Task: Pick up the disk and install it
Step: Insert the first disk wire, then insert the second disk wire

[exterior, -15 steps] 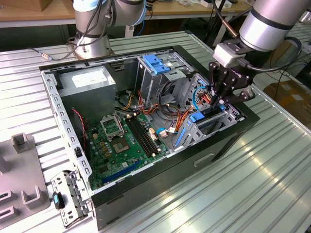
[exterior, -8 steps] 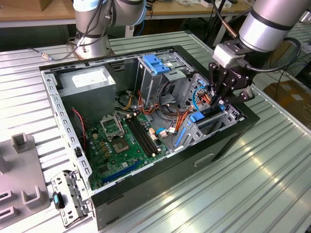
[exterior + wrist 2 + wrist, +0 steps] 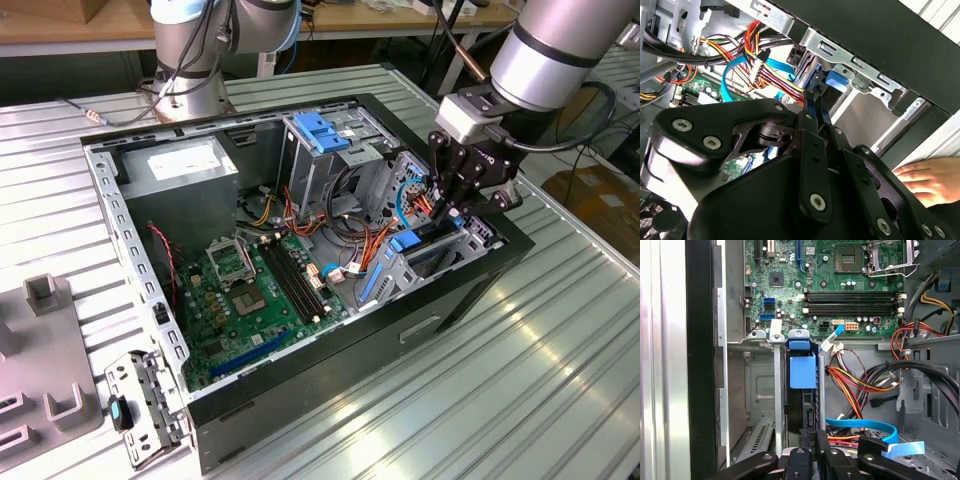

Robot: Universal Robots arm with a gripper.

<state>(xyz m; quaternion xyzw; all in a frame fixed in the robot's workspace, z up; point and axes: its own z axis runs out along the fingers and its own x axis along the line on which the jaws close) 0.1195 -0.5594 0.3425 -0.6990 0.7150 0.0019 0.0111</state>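
- The disk (image 3: 802, 390) stands on edge in a narrow bay at the front corner of the open computer case (image 3: 130, 240), sunk between two upright sheet-metal walls; in the first wrist view its blue plastic rail faces the camera and the dark body runs down behind it.
- The gripper (image 3: 447, 205) hangs directly over that bay, at the exterior view's right end of the case, with the disk just beyond its tips. The disk's long axis appears to run in line with the gripper's approach, so any further push would go straight along the slot.
- In the second wrist view the black fingers (image 3: 812, 107) come together to a narrow point on the dark middle of the disk, so the gripper looks pressed together there; how firmly it pinches I cannot tell.
- Judging from how deep it sits, the disk seems mostly seated in the bay.
- Materials: dull stamped steel bay walls, glossy blue plastic tabs, a green motherboard (image 3: 840, 285) with black memory slots, and bundles of red, yellow and orange wires (image 3: 762, 60) beside a flat blue ribbon cable (image 3: 865, 426).
- A person's hand (image 3: 930, 180) rests outside the case near the black front panel.
- The case lies on a ribbed metal counter (image 3: 450, 400).
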